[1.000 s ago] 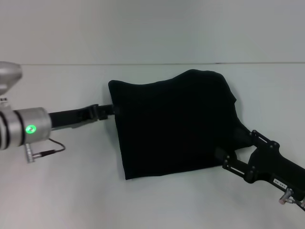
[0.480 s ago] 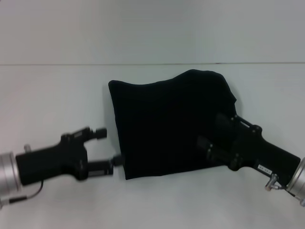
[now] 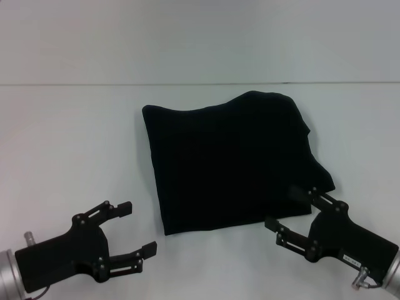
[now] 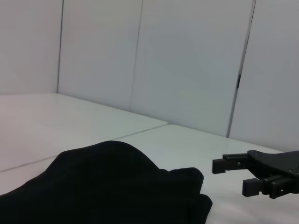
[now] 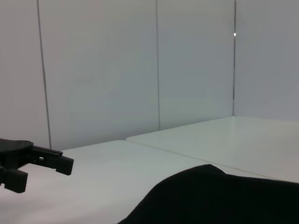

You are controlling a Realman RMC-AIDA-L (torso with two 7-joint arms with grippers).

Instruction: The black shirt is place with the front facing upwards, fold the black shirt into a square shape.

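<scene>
both arms pull back to the lower corners; left gripper [image 3: 136, 229] and right gripper [image 3: 291, 211] gape empty, so i worry the black shirt [image 3: 228, 165] stays lopsided, not square.

My shirt [image 3: 228, 165] lies flat on the white surface ahead of me, folded into a rough rectangle, plain black side up. Its near and left edges run fairly straight; the far edge humps upward toward my right. No lettering shows, perhaps folded under.
</scene>
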